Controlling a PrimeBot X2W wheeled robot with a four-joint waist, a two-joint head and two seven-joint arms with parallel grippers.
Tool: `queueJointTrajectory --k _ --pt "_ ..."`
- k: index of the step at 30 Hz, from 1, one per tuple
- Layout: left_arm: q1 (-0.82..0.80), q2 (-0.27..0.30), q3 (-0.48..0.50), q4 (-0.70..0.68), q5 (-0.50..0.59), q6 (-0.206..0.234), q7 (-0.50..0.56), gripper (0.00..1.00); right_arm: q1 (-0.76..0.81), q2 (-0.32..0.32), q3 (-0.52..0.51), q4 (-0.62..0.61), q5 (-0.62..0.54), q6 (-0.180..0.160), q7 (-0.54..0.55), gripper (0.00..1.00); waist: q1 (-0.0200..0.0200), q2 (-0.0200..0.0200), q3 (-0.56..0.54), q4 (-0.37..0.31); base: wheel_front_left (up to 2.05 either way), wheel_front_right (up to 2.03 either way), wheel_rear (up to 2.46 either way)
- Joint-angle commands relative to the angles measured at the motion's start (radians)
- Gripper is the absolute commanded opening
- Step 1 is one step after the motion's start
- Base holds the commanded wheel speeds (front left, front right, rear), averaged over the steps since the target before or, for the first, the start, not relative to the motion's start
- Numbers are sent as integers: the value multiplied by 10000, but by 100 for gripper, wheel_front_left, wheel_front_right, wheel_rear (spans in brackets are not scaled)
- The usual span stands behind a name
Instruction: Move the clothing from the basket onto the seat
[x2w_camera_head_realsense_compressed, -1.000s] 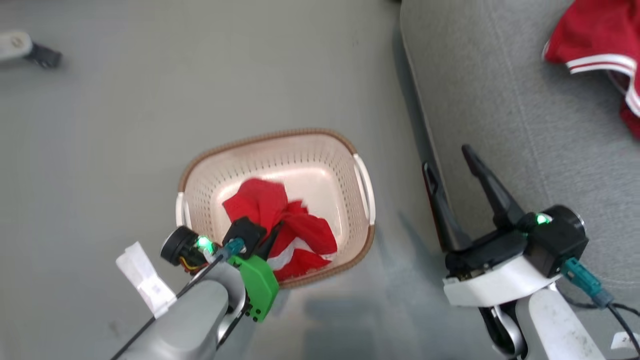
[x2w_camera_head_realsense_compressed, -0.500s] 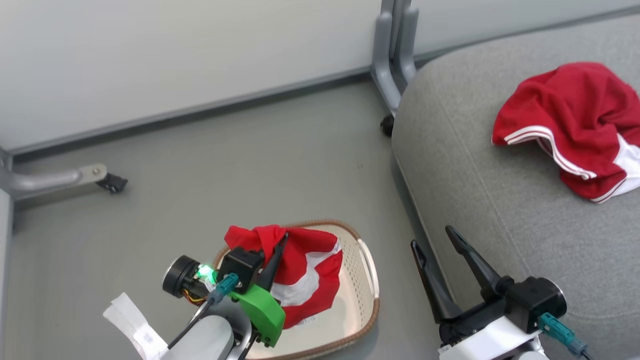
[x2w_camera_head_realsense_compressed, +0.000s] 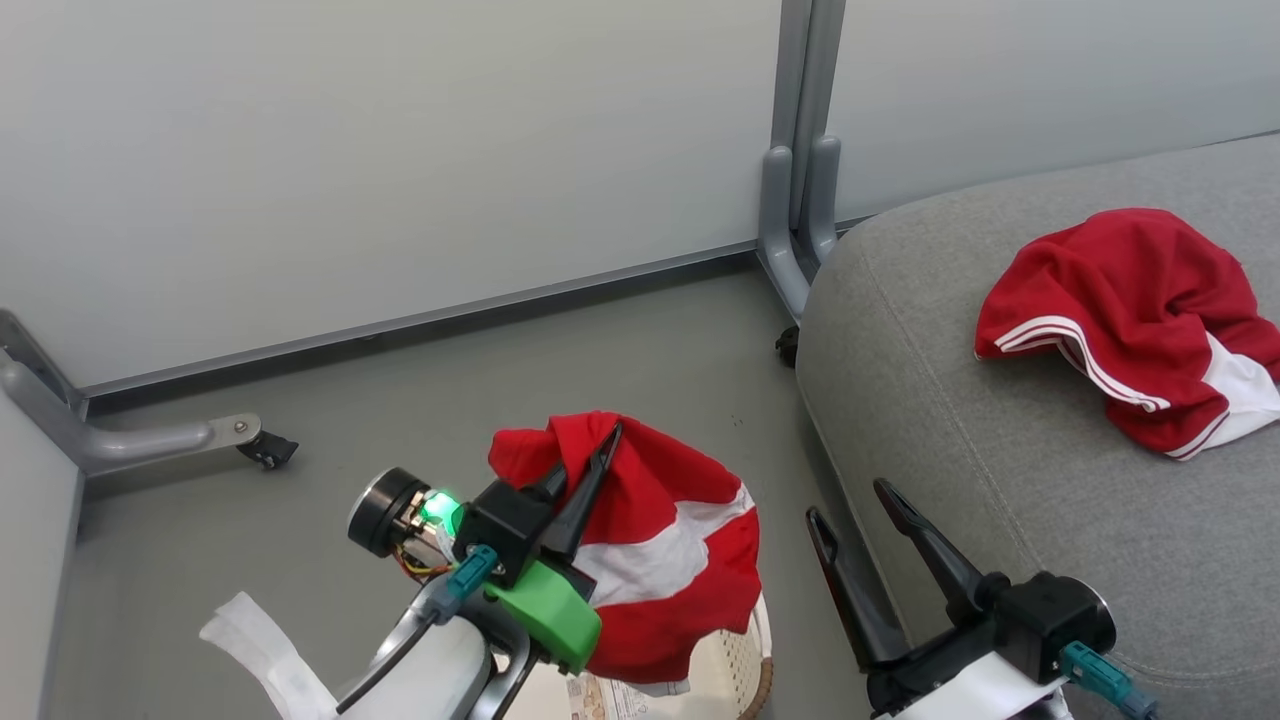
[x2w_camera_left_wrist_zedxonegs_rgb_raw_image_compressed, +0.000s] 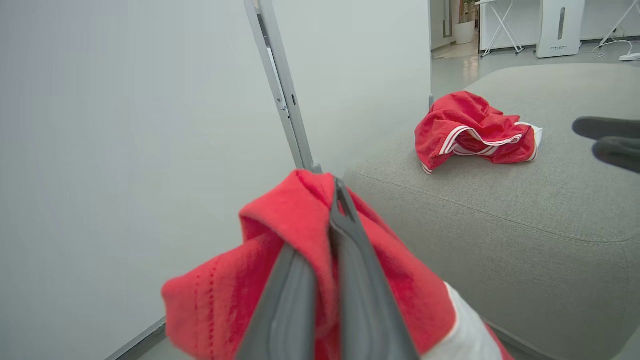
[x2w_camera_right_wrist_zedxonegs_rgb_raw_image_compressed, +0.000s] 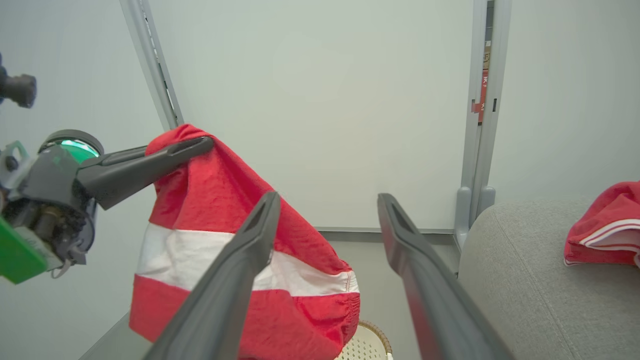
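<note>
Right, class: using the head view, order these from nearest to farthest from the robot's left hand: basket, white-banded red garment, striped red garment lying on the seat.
1. White-banded garment, pinched in the left hand.
2. Basket, just below it.
3. Striped garment, far right on the seat.

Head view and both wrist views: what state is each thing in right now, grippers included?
Left gripper: shut, pinching the held garment.
Right gripper: open, empty, beside the edge of the seat.
Held garment: hanging from the left gripper above the basket.
Second garment: crumpled, lying on the seat.
Basket: on the floor, largely hidden by the held garment; contents cannot be seen.
Seat: carries the second garment, otherwise bare where visible.
</note>
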Motion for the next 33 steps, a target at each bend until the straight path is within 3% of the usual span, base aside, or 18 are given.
queueJointTrajectory --k 1,13,22,33 --pt "-91 55 -5 -169 23 45 -33 0 82 -23 11 25 50 -10 -19 100 1 -1 53 29 0 0 0" --pt "-450 76 -266 -1450 169 83 508 0 -405 -117 915 113 332 -10 -21 100 1 -1 308 100 0 0 0" --pt "-678 -275 -751 -1792 239 -136 899 0 -1408 20 1789 436 372 -10 -19 100 1 -1 449 82 0 0 0" --pt "-834 -616 -1290 -2224 214 -380 1153 0 -1279 176 1663 2067 264 -10 -19 100 1 -1 446 301 0 0 0"
